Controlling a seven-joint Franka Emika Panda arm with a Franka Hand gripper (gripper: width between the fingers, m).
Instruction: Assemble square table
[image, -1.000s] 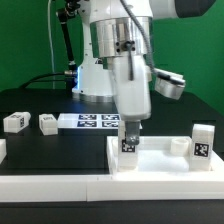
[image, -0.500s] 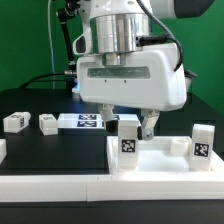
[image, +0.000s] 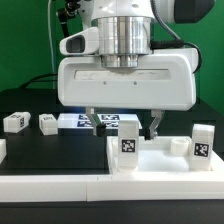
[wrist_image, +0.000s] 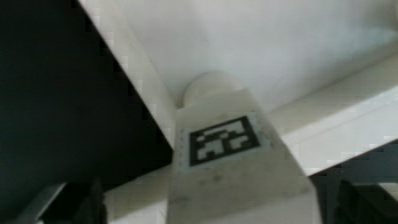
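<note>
The square panel (image: 155, 160) lies at the front of the black table, toward the exterior view's right. One tagged white leg (image: 128, 141) stands upright on its near left corner. A second tagged leg (image: 202, 140) stands at its right end. My gripper (image: 123, 124) hangs over the first leg, open, with one finger (image: 93, 122) and the other (image: 153, 125) well apart on either side of the leg's top, neither touching it. In the wrist view the same leg (wrist_image: 222, 140) runs up between the dark fingertips (wrist_image: 50, 205). Two loose legs (image: 15, 122) (image: 47, 123) lie at the left.
The marker board (image: 82, 122) lies flat behind the panel, between the loose legs and my gripper. A long white bar (image: 60, 187) runs along the table's front edge. A small white block (image: 178, 145) sits on the panel near the right leg. The robot base stands behind.
My hand has turned about its vertical axis, from side-on to broad face toward the camera. The fingers, close at the leg's top before, now stand wide apart. The leg stays upright.
</note>
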